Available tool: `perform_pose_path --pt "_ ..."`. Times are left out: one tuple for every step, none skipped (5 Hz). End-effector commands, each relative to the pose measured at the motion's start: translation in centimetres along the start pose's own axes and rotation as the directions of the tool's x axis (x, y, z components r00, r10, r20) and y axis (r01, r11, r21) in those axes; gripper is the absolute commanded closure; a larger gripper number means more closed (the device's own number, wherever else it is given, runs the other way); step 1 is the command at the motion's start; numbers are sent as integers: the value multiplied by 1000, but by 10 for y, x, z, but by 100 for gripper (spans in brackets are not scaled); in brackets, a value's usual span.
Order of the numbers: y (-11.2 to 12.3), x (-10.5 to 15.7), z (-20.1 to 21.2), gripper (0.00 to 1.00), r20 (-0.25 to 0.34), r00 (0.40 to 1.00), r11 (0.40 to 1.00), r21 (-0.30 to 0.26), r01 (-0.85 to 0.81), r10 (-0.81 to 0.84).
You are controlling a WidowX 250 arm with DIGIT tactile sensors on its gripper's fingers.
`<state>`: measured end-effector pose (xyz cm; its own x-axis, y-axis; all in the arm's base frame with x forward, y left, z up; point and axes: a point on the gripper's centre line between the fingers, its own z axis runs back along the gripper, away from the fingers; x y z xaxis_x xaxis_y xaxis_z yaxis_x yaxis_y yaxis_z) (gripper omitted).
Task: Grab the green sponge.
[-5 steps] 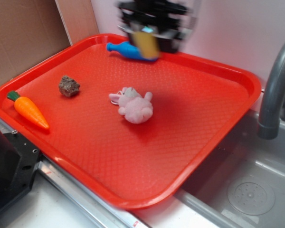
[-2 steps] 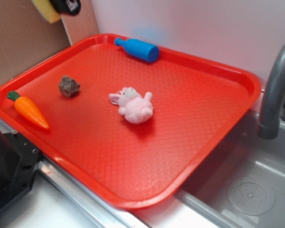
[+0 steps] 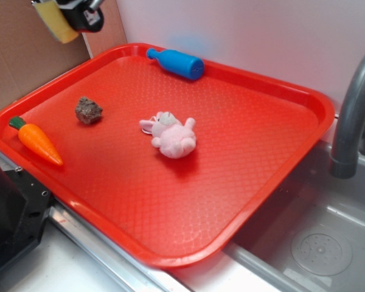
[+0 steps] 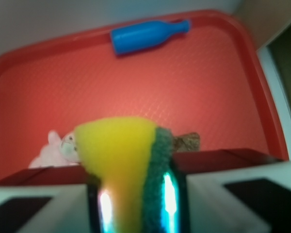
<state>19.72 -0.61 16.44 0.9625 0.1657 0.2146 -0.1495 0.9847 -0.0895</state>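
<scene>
Gripper (image 4: 136, 204) was clamped on the green sponge (image 4: 123, 160), held high above the red tray's (image 3: 292, 97) far-left corner, w/ yellow foam and green layer squeezed btwn the jaws. On tray: blue bottle (image 3: 176, 62), pink plush (image 3: 172, 136), rock (image 3: 88, 110), carrot (image 3: 38, 142).

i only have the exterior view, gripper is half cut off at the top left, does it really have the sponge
Observer: Yes. In the wrist view the green sponge sits pinched between the gripper fingers.
Operator: which side is the green layer on
Observer: In the wrist view, on the right of the yellow foam, against the right-hand finger.
Operator: is it squashed
Observer: It narrows where the fingers clamp it and bulges above them.
</scene>
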Motion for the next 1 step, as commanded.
perform_pose_path --pt "-2 11 -7 100 -46 999 999 42 -26 28"
